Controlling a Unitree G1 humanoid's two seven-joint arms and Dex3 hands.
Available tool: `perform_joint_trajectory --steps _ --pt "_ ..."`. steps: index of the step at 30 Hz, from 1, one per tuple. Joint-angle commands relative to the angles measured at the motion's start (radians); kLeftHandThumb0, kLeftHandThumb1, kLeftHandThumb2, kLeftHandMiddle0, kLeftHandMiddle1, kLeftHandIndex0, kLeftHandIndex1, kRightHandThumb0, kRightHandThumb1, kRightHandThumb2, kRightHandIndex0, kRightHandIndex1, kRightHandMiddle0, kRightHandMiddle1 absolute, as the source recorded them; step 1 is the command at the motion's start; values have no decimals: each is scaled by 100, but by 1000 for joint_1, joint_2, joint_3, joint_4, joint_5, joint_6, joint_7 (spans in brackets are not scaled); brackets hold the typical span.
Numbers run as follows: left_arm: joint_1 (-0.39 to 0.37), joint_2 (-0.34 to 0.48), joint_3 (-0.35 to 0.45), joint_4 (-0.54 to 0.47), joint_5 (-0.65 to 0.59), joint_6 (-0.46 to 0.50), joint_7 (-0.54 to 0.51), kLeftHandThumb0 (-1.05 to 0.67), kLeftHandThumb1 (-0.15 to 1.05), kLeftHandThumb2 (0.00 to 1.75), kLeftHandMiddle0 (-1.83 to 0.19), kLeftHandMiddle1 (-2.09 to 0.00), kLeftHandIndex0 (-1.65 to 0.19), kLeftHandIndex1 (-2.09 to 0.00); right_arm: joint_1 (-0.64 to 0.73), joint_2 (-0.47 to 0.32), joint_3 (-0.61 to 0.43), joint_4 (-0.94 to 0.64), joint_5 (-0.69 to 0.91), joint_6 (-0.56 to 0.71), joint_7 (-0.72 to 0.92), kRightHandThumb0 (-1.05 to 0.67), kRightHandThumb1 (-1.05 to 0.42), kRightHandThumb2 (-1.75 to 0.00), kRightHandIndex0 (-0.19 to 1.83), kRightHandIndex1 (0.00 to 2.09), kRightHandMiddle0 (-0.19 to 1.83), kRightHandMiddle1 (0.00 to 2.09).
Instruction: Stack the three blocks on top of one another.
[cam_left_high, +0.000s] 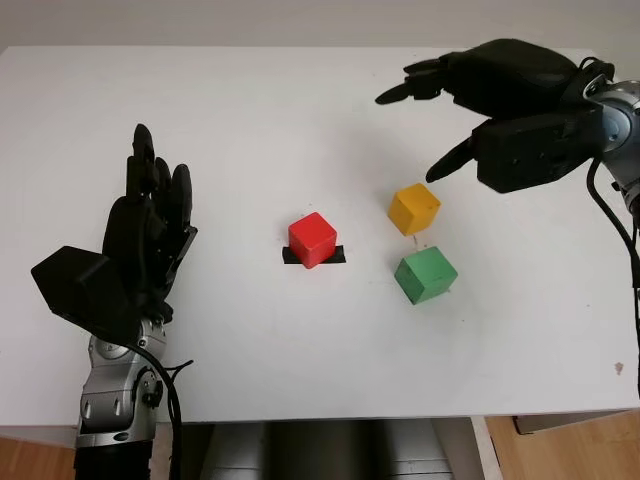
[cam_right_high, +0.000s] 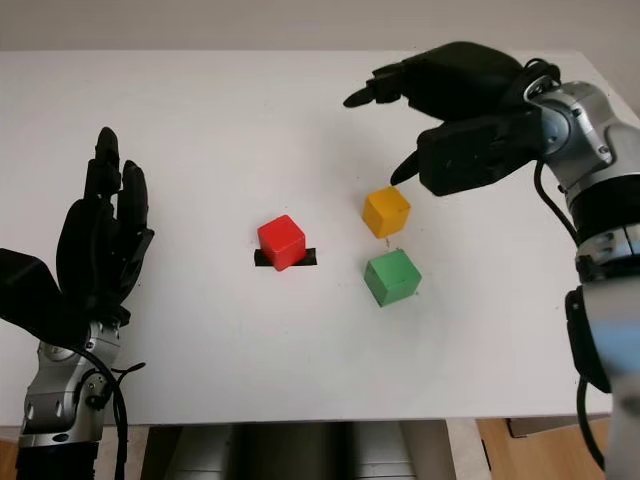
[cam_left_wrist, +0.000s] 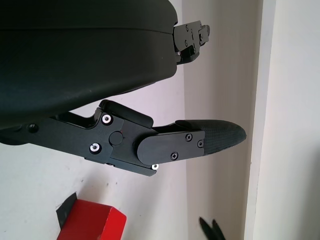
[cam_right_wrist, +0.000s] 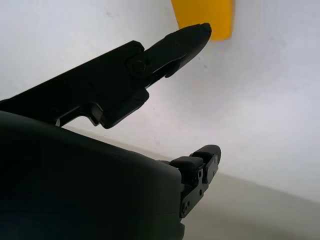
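Note:
A red block (cam_left_high: 312, 238) sits mid-table on a strip of black tape (cam_left_high: 337, 256). To its right lie a yellow block (cam_left_high: 414, 208) and, nearer the front, a green block (cam_left_high: 426, 275), close together but apart. My right hand (cam_left_high: 440, 120) hovers open above and behind the yellow block, holding nothing; the yellow block (cam_right_wrist: 202, 16) shows just past a fingertip in the right wrist view. My left hand (cam_left_high: 150, 215) is open at the table's left side, well away from the blocks. The red block (cam_left_wrist: 92, 226) also appears in the left wrist view.
The white table (cam_left_high: 250, 130) ends at a front edge (cam_left_high: 330, 415) close to me, with the floor below. A small dark speck (cam_left_high: 618, 368) marks the table near its right front corner.

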Motion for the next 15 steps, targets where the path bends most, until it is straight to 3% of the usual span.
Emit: perform_joint_trajectory --steps 1,15 --pt "-11 2 1 0 1 -9 0 -69 105 50 19 -3 16 -6 -2 -4 29 -5 -34 4 -32 -63 -80 -5 18 9 38 17" --pt "-1 1 4 -6 -5 -6 -1 -69 105 49 19 -2 16 -5 15 27 144 53 -108 16 -48 -67 -78 -5 21 7 47 11"
